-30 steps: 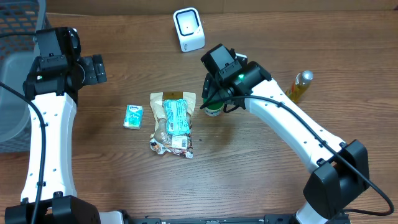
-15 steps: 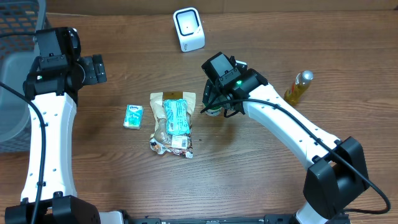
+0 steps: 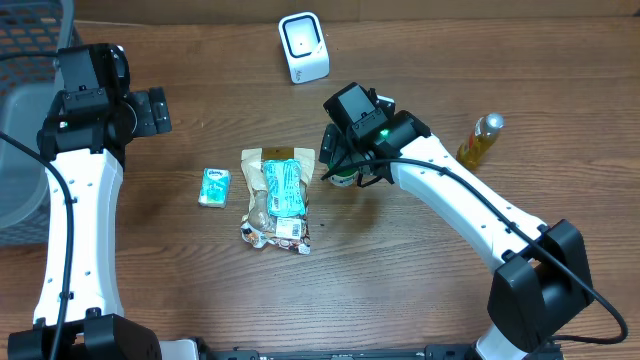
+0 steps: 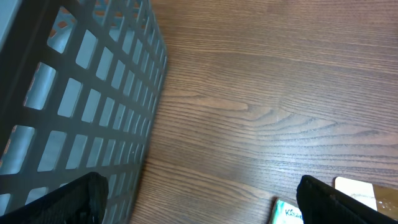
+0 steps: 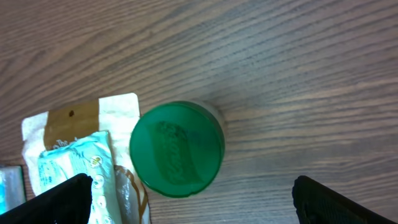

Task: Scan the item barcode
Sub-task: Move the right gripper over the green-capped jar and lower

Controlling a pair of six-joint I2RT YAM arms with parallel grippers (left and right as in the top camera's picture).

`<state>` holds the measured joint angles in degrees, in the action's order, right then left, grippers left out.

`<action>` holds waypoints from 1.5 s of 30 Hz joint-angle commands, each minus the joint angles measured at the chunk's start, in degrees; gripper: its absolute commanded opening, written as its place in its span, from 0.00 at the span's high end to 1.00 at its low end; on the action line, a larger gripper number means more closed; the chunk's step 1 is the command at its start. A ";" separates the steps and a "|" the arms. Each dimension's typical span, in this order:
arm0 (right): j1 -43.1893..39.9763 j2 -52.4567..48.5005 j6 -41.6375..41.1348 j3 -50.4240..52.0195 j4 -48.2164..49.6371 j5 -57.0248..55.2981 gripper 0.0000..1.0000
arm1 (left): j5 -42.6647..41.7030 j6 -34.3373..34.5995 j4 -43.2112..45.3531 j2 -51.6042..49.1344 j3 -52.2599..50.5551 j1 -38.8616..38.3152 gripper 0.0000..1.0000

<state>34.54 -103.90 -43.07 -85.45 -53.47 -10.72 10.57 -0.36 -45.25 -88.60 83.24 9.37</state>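
Note:
A white barcode scanner (image 3: 303,47) stands at the back of the table. A small jar with a green lid (image 3: 343,178) stands upright just right of a snack bag (image 3: 278,198). My right gripper (image 3: 346,160) hovers directly over the jar, open. In the right wrist view the green lid (image 5: 177,149) sits just ahead of the right gripper (image 5: 193,208), whose spread fingers do not touch it. My left gripper (image 3: 150,110) is open and empty at the far left, over bare wood in the left wrist view (image 4: 202,208).
A grey mesh basket (image 3: 20,150) fills the left edge, also seen as a basket wall (image 4: 81,93). A small light blue tissue pack (image 3: 214,187) lies left of the snack bag. A yellow bottle (image 3: 481,138) stands at the right.
My right gripper has spread its jaws wider and lowered slightly over the green-lidded jar. The left arm has not moved.

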 commanded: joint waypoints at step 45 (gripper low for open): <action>-0.11 -9.38 10.67 0.37 -7.19 0.50 0.36 | -0.09 0.57 0.04 0.76 0.85 -0.39 0.01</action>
<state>34.54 -112.88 -38.44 -85.95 -57.58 -10.31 10.57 -0.36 -45.25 -88.60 83.24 9.37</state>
